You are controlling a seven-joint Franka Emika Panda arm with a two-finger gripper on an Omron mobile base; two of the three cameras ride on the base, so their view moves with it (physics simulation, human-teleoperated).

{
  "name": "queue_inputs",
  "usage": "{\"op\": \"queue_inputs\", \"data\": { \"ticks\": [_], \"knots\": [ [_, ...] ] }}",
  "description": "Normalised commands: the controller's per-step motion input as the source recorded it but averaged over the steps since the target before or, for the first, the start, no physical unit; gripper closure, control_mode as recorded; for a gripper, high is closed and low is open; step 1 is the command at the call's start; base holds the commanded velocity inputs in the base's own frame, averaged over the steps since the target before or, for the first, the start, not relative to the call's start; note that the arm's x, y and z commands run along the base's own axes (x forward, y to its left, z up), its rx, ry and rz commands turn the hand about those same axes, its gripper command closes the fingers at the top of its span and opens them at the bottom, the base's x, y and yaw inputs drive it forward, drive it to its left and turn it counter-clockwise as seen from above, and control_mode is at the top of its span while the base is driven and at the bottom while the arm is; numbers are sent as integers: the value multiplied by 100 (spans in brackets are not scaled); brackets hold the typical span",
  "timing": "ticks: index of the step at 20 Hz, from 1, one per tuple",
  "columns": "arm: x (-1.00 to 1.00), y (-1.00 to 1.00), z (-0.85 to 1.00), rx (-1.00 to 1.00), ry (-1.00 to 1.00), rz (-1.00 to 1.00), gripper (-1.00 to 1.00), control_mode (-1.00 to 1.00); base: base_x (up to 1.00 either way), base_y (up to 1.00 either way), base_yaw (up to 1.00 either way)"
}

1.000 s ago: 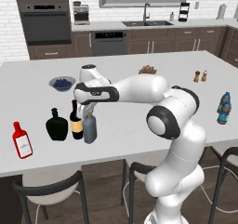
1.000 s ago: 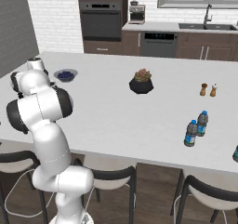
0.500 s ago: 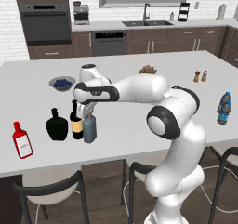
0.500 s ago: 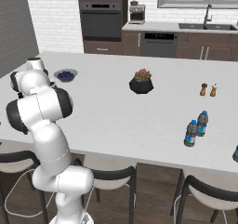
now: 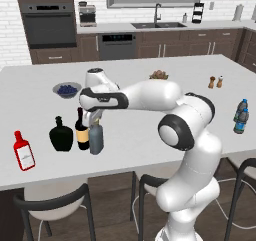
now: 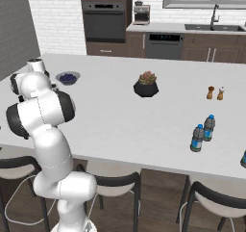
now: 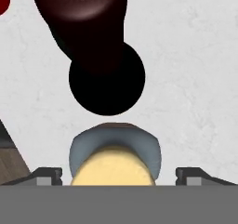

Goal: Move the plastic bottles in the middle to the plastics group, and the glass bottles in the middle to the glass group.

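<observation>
pincer (image 7: 118, 174): sitting right over the grey bottle's gold cap, tips spread wide to either side of it in the hand view, nothing clamped, so it's open and holding nothing
grey bottle (image 5: 96, 139): upright on the desk, directly under the pincer, pressed up just beside the wine bottle
wine bottle (image 5: 81, 131): tall dark one with the tan label, standing between the grey bottle and the black flask, pretty much touching both as far as I can tell
black flask (image 5: 61, 135): squat round thing with a stopper, next one along toward the desk's end
red bottle (image 5: 23, 152): flat, white label, red cap, a bit apart from the flask and closest to the desk's front edge
water bottles (image 6: 202, 133): at least three small grey ones with blue labels, two of them side by side, way over at the opposite end of the desk, near the front edge
desk (image 5: 145, 145): long white island top, everything's on it
bowl (image 5: 67, 89): grey, blue stuff inside, behind the glass bottle cluster
plant pot (image 6: 146, 85): dark pot with a succulent, about mid desk
shakers (image 6: 215, 93): two little ones standing together, farther back than the water bottles
stools (image 5: 55, 205): dark-framed, tucked along the front side
</observation>
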Motion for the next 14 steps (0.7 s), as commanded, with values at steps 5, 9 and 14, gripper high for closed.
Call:
{"op": "queue_inputs", "data": {
  "ticks": [5, 9, 14],
  "knots": [
    [-2, -2, 35, 0, 0, 0, -100, -100, 0, 0, 0],
    [-9, -10, 56, 3, 0, 0, -100, -100, 0, 0, 0],
    [-15, -19, 62, 6, 0, 0, -100, -100, 0, 0, 0]
  ]
}}
